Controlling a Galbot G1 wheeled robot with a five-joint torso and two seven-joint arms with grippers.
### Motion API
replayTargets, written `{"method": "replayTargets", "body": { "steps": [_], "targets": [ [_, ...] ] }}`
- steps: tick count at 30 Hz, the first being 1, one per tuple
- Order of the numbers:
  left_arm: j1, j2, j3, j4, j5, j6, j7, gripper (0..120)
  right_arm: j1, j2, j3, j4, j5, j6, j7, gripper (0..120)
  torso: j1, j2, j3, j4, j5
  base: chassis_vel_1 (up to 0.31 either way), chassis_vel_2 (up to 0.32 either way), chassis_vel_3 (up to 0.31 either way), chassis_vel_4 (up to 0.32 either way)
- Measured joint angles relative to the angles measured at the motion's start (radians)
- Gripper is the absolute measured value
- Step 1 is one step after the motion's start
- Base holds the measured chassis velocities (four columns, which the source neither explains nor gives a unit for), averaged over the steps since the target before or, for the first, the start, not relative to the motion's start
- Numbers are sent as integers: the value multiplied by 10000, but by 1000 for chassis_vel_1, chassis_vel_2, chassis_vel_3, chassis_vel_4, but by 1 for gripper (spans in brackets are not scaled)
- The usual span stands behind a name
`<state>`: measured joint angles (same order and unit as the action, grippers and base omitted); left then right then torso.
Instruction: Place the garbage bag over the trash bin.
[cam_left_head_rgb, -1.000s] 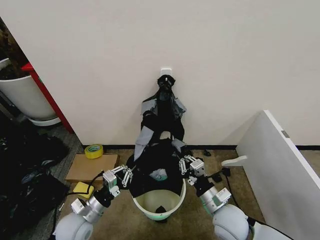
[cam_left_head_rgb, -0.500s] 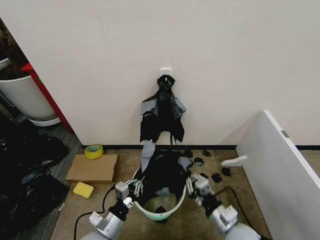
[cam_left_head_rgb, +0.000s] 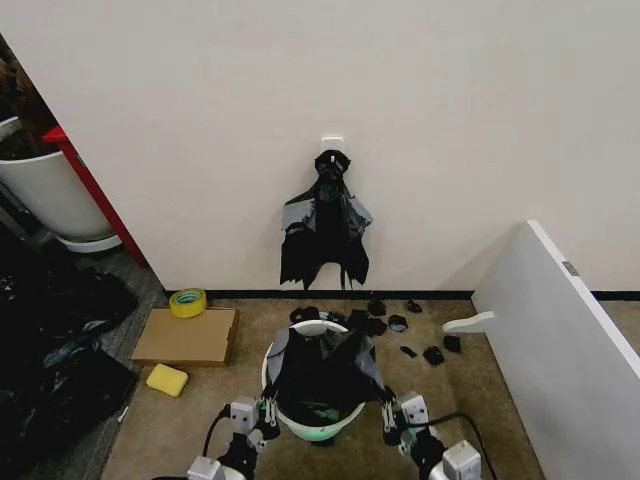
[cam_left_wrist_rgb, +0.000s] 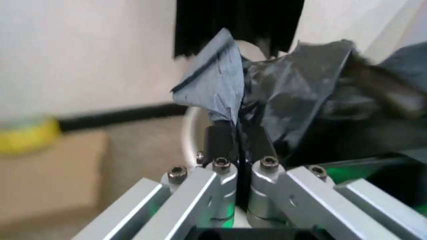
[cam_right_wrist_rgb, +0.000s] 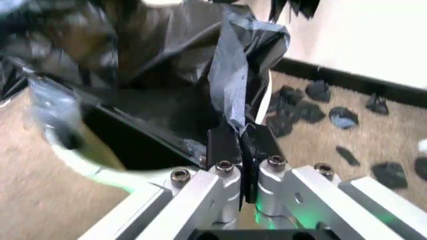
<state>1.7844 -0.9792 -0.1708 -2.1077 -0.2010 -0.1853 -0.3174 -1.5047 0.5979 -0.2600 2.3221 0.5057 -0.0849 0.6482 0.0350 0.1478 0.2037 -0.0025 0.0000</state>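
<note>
Bag, garbage (cam_left_head_rgb: 322, 370): thin glossy black film, draped across the mouth of the trash bin (cam_left_head_rgb: 300, 330), a round cream bucket on the carpet near the wall. Far rim bare and cream; near rim bare too; pale green glow at the base.

Handling, as judged: very light, limp, slippery, easily torn or stretched. Will not hold a shape; billows and folds over itself. Best taken at the open hem, two opposite points, a bunched pinch each, so the mouth can be spread past the rim.

Left gripper (cam_left_wrist_rgb: 237, 142): fingers pressed together on a pleated fold of the bag's edge, at the bin's near left side.

Right gripper (cam_right_wrist_rgb: 241, 142): likewise pinched tight on a twisted strip of the hem, at the near right side, beside the rim.

Surroundings: bunch of black bags (cam_left_head_rgb: 325, 225) knotted on a wall hook; black scraps (cam_left_head_rgb: 405, 335) on the carpet beside the bin.

Change over the last second: both grippers have drawn back and down toward the robot, from the far side of the bin to the near side. The bag has come off the hanging bunch and now spans the opening.
</note>
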Motion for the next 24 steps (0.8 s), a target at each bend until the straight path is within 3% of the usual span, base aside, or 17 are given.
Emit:
{"method": "replayTargets", "body": {
  "steps": [8,17,24],
  "targets": [
    [782,207,-938,-124,2035,-128,-266,0,-241,25,-87,451,91,-1015,741,0,0,0,0,1,-1,0,0,0,0],
    [1096,354,-736,102,2429,358,-795,0,-333,520,-229,-441,-823,-1190,858,0,1,0,1,-1,0,0,0,0,0],
    [1377,414,-382,309,2505,422,-812,0,-290,693,-329,-1746,-3481,-784,229,0,1,0,0,0,0,0,0,0,0]
  ]
}}
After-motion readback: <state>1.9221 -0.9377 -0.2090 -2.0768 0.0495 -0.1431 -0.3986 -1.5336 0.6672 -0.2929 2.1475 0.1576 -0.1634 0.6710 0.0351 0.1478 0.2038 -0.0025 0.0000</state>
